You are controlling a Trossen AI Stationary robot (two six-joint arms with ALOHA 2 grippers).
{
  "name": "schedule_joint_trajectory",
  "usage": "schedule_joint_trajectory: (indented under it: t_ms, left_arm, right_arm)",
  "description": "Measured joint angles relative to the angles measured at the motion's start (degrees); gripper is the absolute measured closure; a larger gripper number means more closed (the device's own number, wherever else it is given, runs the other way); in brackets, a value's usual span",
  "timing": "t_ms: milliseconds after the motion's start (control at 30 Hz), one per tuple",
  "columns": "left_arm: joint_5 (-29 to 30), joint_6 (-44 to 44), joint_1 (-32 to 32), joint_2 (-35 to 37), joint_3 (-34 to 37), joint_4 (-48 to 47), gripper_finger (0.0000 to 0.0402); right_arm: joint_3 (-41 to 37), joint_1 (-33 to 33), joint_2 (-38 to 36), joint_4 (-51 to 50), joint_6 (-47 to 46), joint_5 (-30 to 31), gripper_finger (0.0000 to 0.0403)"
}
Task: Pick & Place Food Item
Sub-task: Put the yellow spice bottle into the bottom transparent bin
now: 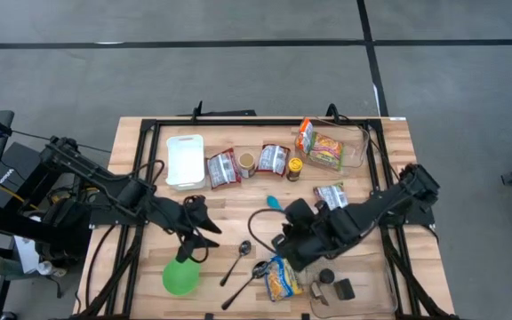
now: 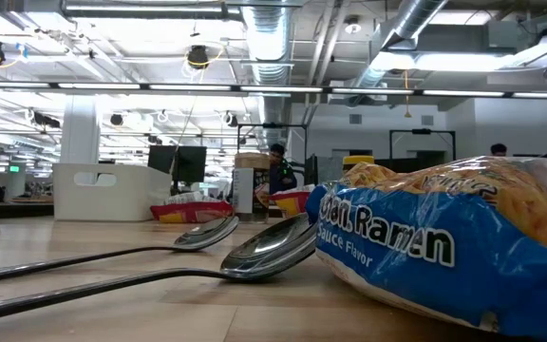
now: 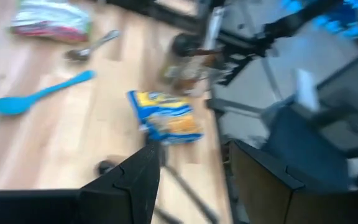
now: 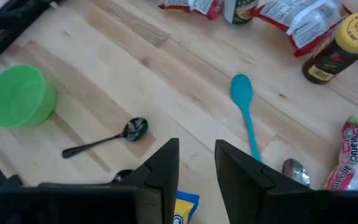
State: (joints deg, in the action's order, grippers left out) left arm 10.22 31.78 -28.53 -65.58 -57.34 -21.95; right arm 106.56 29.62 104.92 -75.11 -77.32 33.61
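Blue ramen packet [image 1: 282, 277] lies flat on the bench [image 1: 389, 169] at the near edge, two metal spoons [image 1: 236, 262] just beside it. Right claw [image 4: 196, 163] hovers above the packet, fingers narrowly apart, empty. Left claw [image 3: 191, 171] hangs open above green bowl [image 1: 180, 276]. Farther back: blue spoon [image 4: 245, 106], snack packets, white container [image 1: 185, 161].

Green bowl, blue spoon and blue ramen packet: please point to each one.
green bowl [image 4: 17, 94], right wrist view, its rim.
blue spoon [image 4: 242, 88], right wrist view, its scoop.
blue ramen packet [image 2: 416, 237], low view, its printed front.
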Motion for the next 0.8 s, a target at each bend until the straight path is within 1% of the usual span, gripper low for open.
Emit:
schedule_joint_trajectory:
  t_ms: [100,267,367,500,667,800]
  left_arm:
    - [3.75,0.00,0.00,0.00,0.00,-3.62,0.0215]
    - [14.18,-0.02,0.00,0.00,0.00,-10.66,0.0215]
    - [18.43,0.00,0.02,0.00,0.00,-14.61,0.0215]
    - [19.88,-0.04,0.02,-0.02,0.00,-16.29,0.0215]
    - [19.92,-0.02,0.02,-0.02,0.00,-16.18,0.0215]
    - [19.93,-0.04,0.02,-0.02,0.00,-16.18,0.0215]
  right_arm:
    - [0.00,-2.39,0.00,-0.95,0.87,-1.57,0.0305]
    - [0.00,-6.83,0.01,-3.40,0.84,-4.05,0.0305]
    - [0.00,-9.71,-0.04,-4.68,0.85,-6.29,0.0305]
    - [0.00,-13.14,-0.04,-6.75,-0.16,-8.14,0.0305]
    - [0.00,-16.18,-0.07,-12.33,-4.07,-8.31,0.0305]
    - [0.00,-18.35,-0.07,-14.49,-4.13,-9.50,0.0305]
